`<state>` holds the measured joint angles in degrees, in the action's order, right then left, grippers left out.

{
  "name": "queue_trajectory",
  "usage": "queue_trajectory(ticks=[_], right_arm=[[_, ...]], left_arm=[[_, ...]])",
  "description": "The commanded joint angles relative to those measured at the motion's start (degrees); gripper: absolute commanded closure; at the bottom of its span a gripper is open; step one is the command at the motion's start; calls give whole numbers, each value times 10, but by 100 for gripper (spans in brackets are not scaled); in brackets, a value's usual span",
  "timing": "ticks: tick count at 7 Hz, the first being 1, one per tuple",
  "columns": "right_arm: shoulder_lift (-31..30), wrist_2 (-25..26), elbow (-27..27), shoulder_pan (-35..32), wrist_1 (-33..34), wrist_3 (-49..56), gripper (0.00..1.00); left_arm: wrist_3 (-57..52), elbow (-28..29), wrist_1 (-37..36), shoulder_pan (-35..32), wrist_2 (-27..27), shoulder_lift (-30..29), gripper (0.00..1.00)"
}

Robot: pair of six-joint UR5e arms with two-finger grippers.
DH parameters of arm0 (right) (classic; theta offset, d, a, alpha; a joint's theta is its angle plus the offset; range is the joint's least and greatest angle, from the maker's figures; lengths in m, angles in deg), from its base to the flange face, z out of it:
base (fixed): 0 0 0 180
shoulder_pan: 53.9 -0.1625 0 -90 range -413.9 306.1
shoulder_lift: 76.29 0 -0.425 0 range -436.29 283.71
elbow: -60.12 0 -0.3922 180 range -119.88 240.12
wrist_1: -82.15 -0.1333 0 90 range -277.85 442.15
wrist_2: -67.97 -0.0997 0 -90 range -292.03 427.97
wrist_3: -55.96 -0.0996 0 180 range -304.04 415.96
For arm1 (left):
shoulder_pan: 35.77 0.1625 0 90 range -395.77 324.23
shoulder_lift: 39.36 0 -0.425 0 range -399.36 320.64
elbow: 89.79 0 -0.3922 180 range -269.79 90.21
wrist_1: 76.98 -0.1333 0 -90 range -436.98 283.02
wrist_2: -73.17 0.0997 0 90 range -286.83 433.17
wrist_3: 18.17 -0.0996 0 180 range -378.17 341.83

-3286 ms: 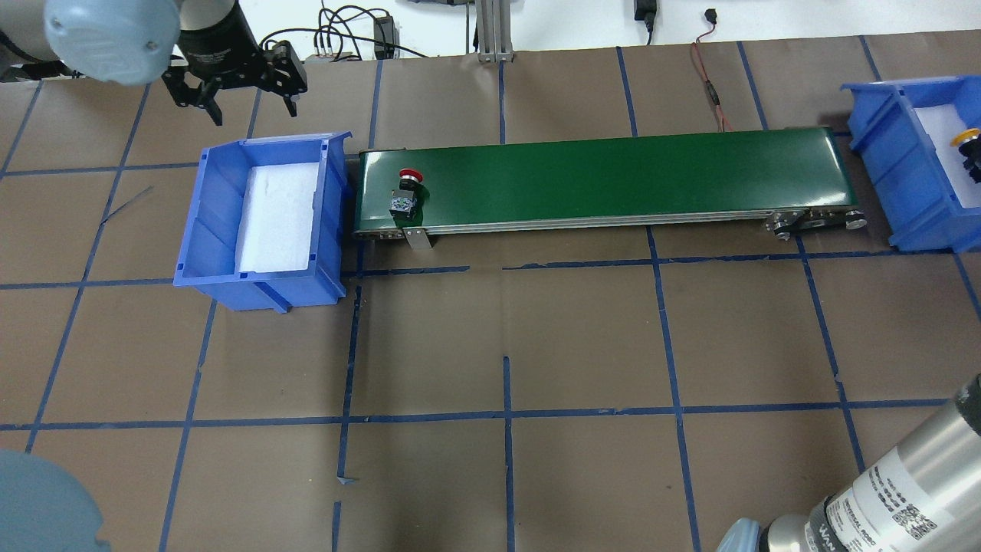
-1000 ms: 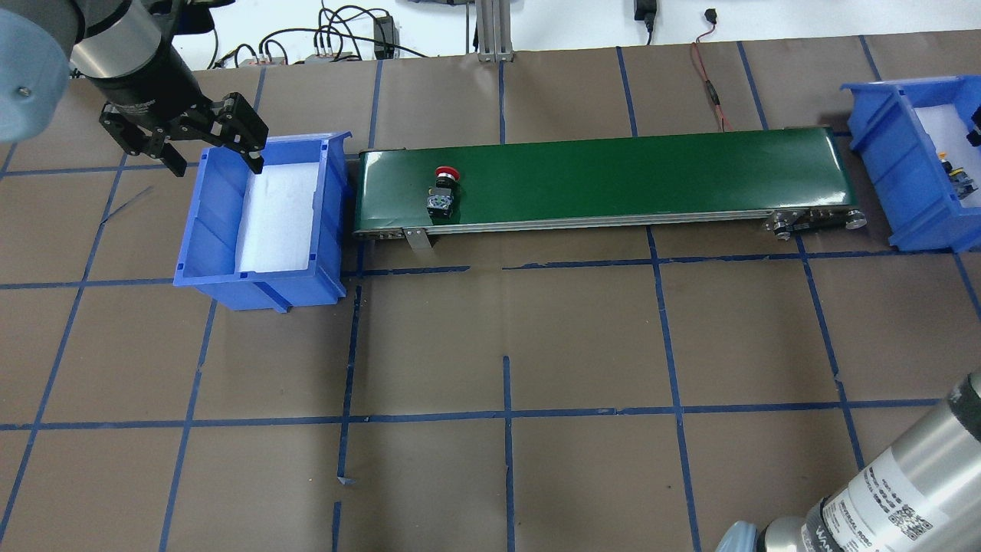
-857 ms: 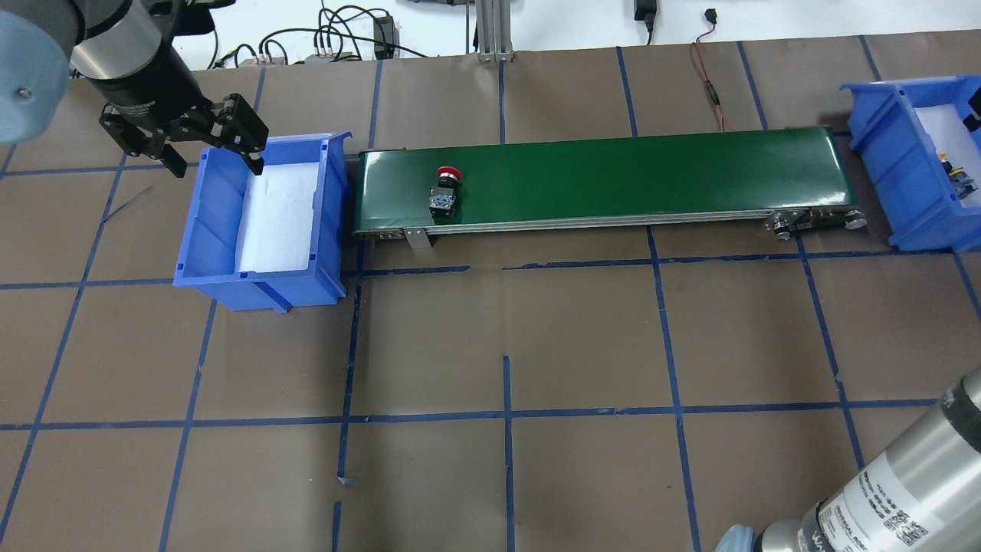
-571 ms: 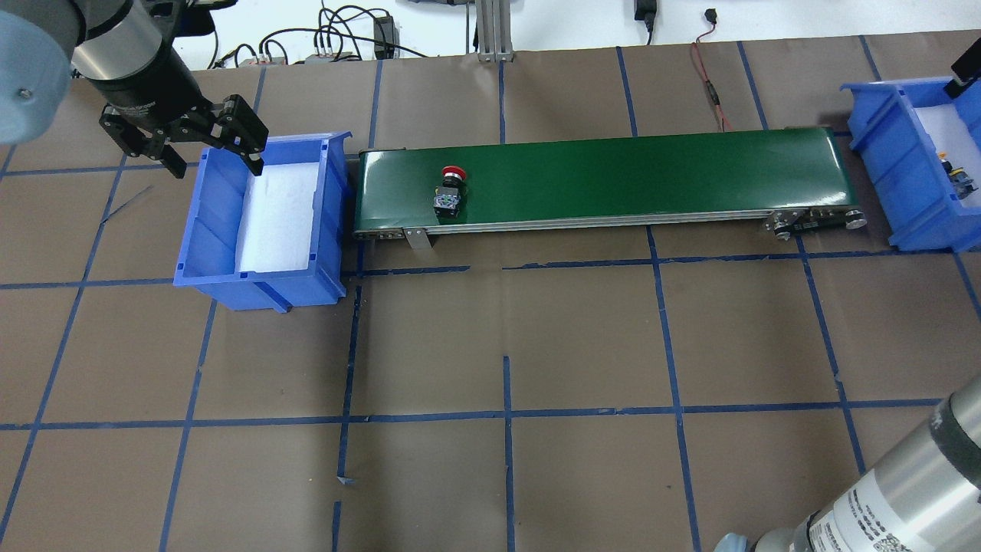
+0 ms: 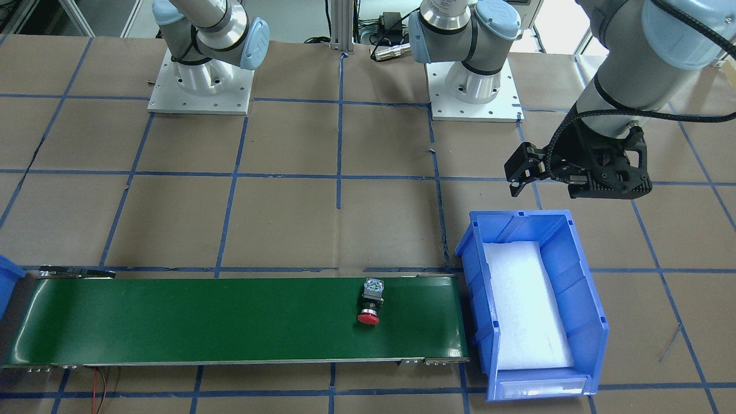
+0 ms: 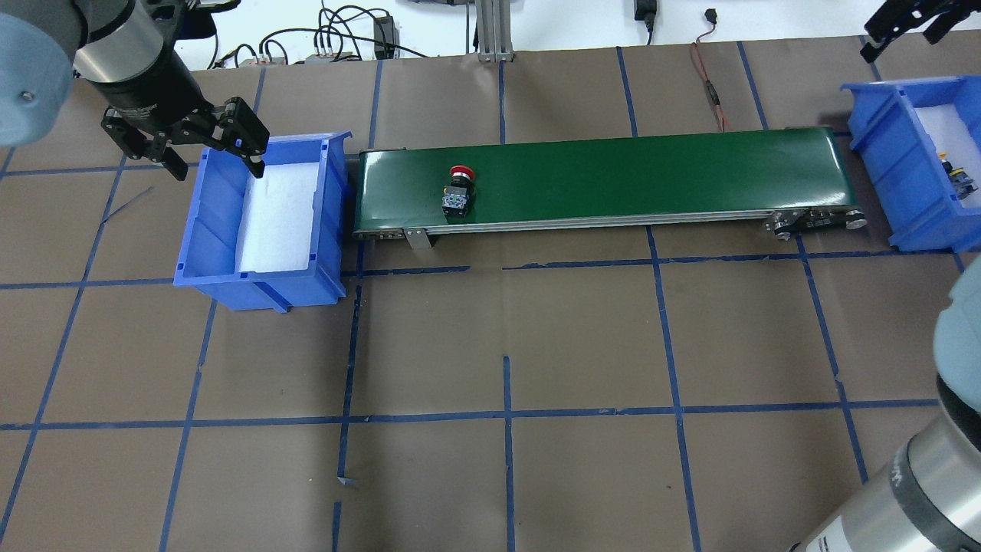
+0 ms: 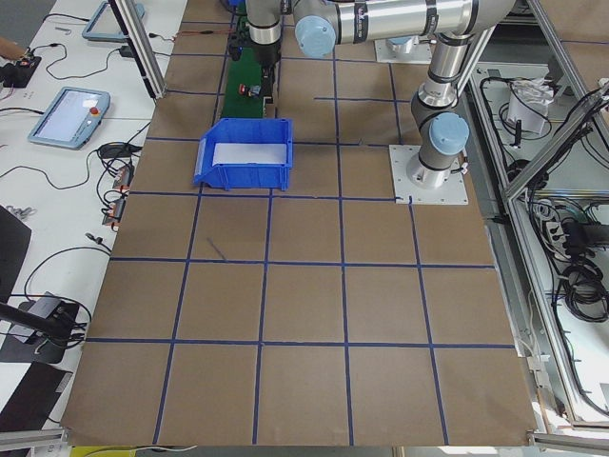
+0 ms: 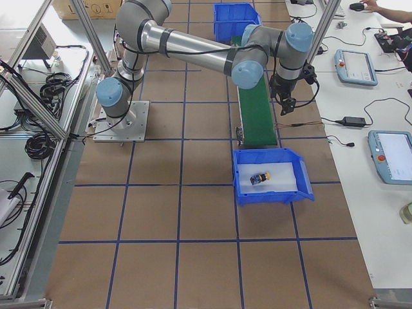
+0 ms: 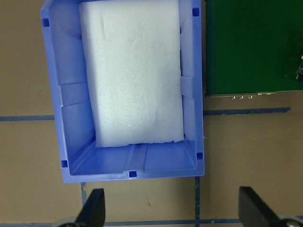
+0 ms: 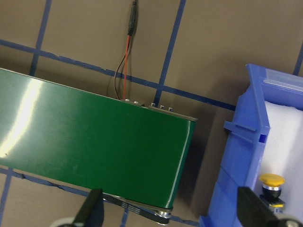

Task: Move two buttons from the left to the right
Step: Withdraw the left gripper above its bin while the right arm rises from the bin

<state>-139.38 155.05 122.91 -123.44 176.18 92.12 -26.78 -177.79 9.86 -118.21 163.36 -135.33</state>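
Note:
The red button (image 6: 458, 192) lies on the green conveyor belt (image 6: 613, 176) near its left end, and also shows in the front view (image 5: 371, 301). The yellow button (image 10: 271, 187) lies in the right blue bin (image 6: 889, 153) on white foam, and shows in the overhead view (image 6: 958, 178). My left gripper (image 6: 219, 170) is open and empty, held above an end of the left blue bin (image 6: 191, 230). My right gripper (image 6: 904, 34) is open and empty, held high beyond the belt's right end.
The left bin (image 9: 71, 94) holds only a white foam pad (image 9: 132, 75). A red cable (image 6: 709, 84) lies on the table behind the belt. Blue tape lines grid the brown table. Both arm bases (image 5: 198, 86) stand at the robot's side.
The red button has ridden rightward along the belt. My right gripper let go of the yellow button in the right bin and rose away. My left gripper moved to the left bin.

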Motion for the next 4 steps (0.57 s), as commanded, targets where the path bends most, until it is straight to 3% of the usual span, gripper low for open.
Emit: queue_trajectory(ticks=[1,4], right_arm=[[-16,5,4,-77,-7,-104,0],[-16,5,8,-145,-3,-238,0]], left_arm=[[0,-2,0,0,-2,-1,0],[0,-4,0,0,0,0,0]])
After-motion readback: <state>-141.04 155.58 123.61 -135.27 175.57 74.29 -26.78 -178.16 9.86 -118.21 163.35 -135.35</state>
